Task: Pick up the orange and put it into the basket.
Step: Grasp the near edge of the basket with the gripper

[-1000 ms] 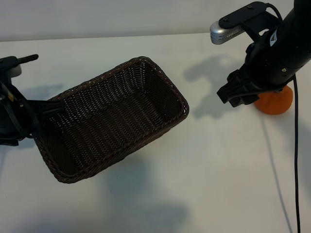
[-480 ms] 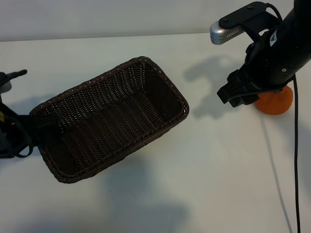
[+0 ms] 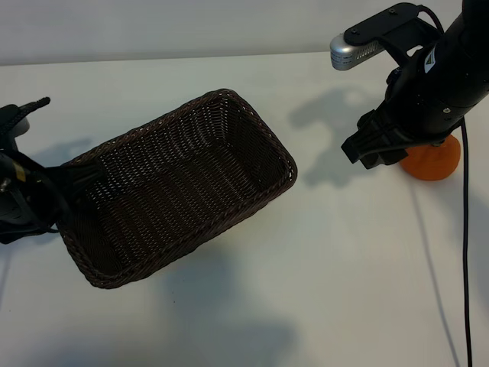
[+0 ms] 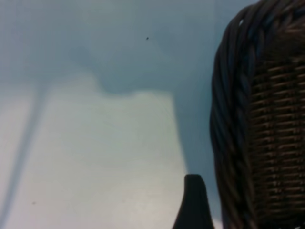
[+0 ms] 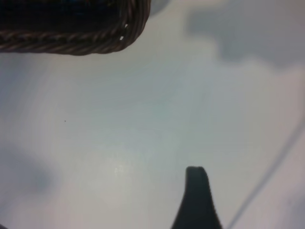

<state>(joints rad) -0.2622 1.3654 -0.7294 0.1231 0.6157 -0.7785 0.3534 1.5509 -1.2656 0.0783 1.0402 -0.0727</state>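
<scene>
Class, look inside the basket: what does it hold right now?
The basket shows only its own woven floor and walls. The orange sits outside on the table, partly covered by the right arm.

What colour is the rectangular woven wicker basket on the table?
The woven wicker basket is dark brown, best seen in the exterior view.

A plain white table [image 3: 252, 306] fills nearly the whole exterior view, its surface smooth and matte. Along the far edge a pale wall [image 3: 168, 27] rises, bare and evenly lit. Soft grey shadows [image 3: 328, 115] lie across the tabletop in several spots, suggesting diffuse light from above. A thin dark cable [image 3: 464, 252] hangs at the right
</scene>
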